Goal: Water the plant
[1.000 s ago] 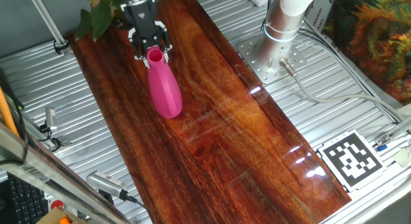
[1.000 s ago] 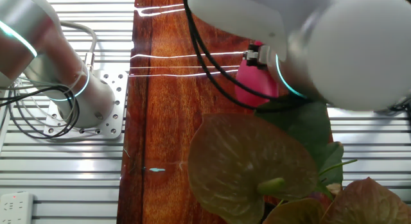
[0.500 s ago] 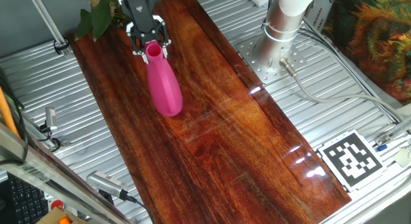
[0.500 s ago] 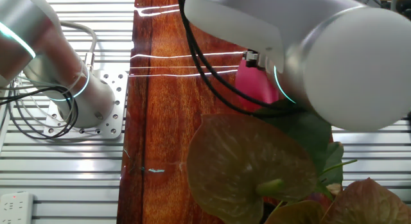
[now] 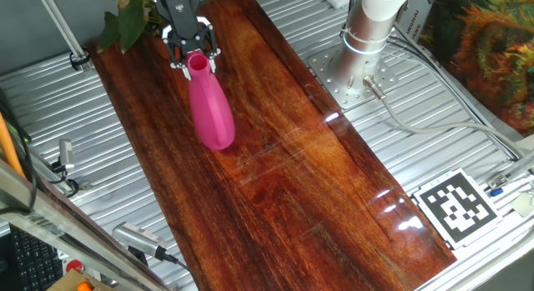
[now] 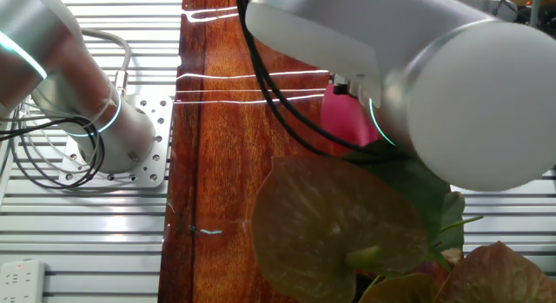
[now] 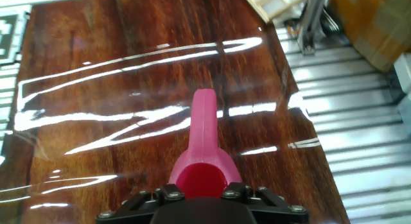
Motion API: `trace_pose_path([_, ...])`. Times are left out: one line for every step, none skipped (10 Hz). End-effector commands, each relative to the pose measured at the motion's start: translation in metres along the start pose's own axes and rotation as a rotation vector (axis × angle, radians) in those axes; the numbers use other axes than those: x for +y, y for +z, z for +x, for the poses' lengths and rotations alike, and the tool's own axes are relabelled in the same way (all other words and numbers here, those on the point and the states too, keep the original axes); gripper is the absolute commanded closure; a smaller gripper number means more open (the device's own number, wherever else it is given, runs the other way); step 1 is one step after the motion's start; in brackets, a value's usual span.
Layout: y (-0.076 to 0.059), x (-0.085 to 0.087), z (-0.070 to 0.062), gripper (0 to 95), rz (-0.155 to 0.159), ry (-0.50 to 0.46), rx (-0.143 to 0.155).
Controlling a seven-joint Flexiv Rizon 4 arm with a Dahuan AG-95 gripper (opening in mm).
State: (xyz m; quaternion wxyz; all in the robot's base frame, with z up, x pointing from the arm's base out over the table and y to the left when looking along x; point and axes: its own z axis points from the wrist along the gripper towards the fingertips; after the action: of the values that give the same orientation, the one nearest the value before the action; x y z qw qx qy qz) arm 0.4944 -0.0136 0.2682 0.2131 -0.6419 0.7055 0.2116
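A pink watering can stands on the dark wooden board, leaning with its top toward the far end. My gripper is shut on the can's top rim, one black finger on each side. In the hand view the can's open mouth sits just ahead of the gripper, and its spout points away over the board. The plant shows as a few dark-green leaves at the board's far left corner, just behind the gripper. In the other fixed view its broad leaves fill the foreground, and the can is partly hidden by my arm.
The arm's base is bolted to the metal table right of the board. A printed orange-and-green picture fills the far right corner. A black-and-white marker tag lies at the near right. A metal cylinder with a cable lies near left.
The gripper and the can's top have shifted a little toward the far end and the plant's leaves. The can's base has barely moved.
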Motion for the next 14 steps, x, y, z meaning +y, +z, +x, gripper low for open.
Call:
trace_pose_path([-0.006, -0.0013, -0.0005, 95.0, -0.002, -0.004, -0.028])
trace_pose_path([-0.0048, -0.0014, 0.0003, 95.0, -0.011, -0.014, -0.045])
trace_pose_path([-0.0038, -0.0014, 0.001, 95.0, -0.005, -0.014, -0.056])
trace_pose_path([-0.0029, -0.0015, 0.0016, 95.0, -0.005, -0.01, -0.072])
trace_pose_path([-0.0024, -0.0015, 0.0019, 95.0, -0.011, -0.025, -0.069])
trace_pose_path([-0.0023, -0.0015, 0.002, 95.0, -0.013, -0.025, -0.078])
trace_pose_path([-0.0021, -0.0015, 0.0021, 95.0, -0.009, -0.026, -0.088])
trace_pose_path([-0.0014, -0.0015, 0.0026, 95.0, -0.014, -0.025, -0.104])
trace_pose_path([-0.0007, -0.0015, 0.0031, 95.0, -0.019, -0.037, -0.11])
trace_pose_path([0.0002, -0.0015, 0.0037, 95.0, -0.016, -0.034, -0.126])
trace_pose_path([0.0013, -0.0015, 0.0045, 95.0, -0.017, -0.037, -0.134])
trace_pose_path([0.0024, -0.0016, 0.0051, 95.0, -0.022, -0.04, -0.143])
trace_pose_path([0.0033, -0.0015, 0.0057, 95.0, -0.02, -0.043, -0.15])
trace_pose_path([0.0036, -0.0015, 0.0059, 95.0, -0.02, -0.041, -0.153])
